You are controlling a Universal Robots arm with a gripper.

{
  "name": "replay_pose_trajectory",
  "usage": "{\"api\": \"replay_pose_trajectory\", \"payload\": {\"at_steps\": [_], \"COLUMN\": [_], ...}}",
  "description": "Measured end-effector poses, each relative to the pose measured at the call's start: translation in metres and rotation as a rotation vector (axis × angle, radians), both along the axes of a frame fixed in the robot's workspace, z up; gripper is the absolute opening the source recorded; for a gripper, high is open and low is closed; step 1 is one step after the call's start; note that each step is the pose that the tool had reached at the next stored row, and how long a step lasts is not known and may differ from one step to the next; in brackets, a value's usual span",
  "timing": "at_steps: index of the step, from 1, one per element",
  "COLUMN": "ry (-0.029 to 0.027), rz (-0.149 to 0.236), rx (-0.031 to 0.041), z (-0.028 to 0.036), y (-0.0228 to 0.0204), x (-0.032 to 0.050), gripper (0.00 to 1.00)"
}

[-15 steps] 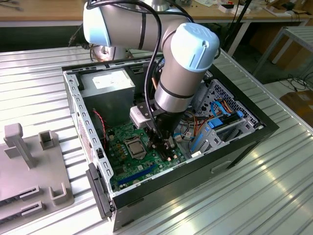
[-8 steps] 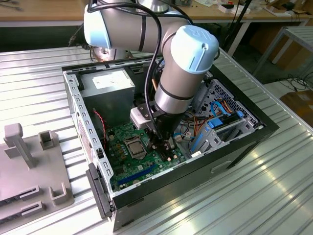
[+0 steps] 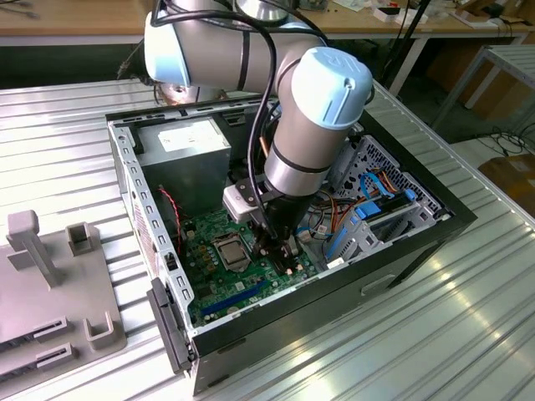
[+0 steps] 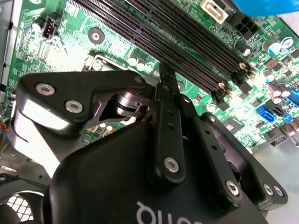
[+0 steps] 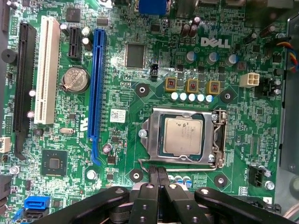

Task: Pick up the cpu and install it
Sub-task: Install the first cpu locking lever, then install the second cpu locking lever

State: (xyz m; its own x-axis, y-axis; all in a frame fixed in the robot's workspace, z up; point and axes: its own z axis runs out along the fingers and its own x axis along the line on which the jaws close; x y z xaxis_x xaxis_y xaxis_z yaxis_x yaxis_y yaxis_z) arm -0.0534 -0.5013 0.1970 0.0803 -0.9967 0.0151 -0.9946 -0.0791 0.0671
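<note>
Green circuit board fills the floor of an open black computer case (image 3: pixel 418 242) that sits in the middle of the exterior view on a ribbed metal table (image 3: pixel 468 334). The motherboard (image 5: pixel 121 135) carries white printed lettering in the upper right of the first wrist view and a small white sticker near the centre, too small to read. The cpu (image 5: pixel 183 136), a flat square with a dull silver top, lies inside the hollow metal socket frame (image 5: pixel 217 140), right of centre in the first wrist view; faint markings on its lid cannot be read. In the exterior view the cpu (image 3: pixel 231 249) lies left of centre, with the gripper (image 3: pixel 280 251) just beside it toward the exterior view's right. The gripper's black fingers (image 5: pixel 156 179) meet at the lower edge of the first wrist view, tips pressed together with nothing between them, beside the socket frame's near edge. In the second wrist view the gripper (image 4: pixel 167 77) points at long black memory slots (image 4: pixel 187 42). A blue expansion slot (image 5: pixel 97 88) and a white slot (image 5: pixel 46 70) stand left of the socket, well apart from it. A grey power-supply box (image 3: pixel 196 150) with a white label occupies the case's upper left corner in the exterior view. The case walls close in on all sides; open room lies above.
</note>
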Motion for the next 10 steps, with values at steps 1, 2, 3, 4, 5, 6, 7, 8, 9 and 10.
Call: {"api": "replay_pose_trajectory", "payload": {"at_steps": [1, 2, 3, 4, 5, 6, 7, 8, 9, 10], "ry": [-0.0003, -0.0003, -0.0005, -0.0003, -0.0001, -0.0002, 0.0000, 0.0001, 0.0001, 0.0000], "rz": [0.000, 0.000, 0.000, 0.000, 0.000, 0.000, 0.000, 0.000, 0.000, 0.000], "rx": [0.0007, 0.0009, 0.0010, 0.0004, 0.0003, 0.0007, 0.0002, -0.0001, 0.0000, 0.0002], "z": [0.0010, 0.0021, 0.0038, 0.0050, 0.0057, 0.0058, 0.0064, 0.0071, 0.0078, 0.0091], "y": [0.0001, 0.0001, 0.0001, 0.0000, 0.0000, 0.0001, 0.0000, -0.0001, -0.0001, 0.0000], "x": [0.0000, 0.0000, 0.0000, -0.0001, -0.0004, -0.0005, -0.0006, -0.0006, -0.0006, -0.0006], "gripper": [0.11, 0.11, 0.11, 0.11, 0.11, 0.11, 0.11, 0.11, 0.11, 0.11]}}
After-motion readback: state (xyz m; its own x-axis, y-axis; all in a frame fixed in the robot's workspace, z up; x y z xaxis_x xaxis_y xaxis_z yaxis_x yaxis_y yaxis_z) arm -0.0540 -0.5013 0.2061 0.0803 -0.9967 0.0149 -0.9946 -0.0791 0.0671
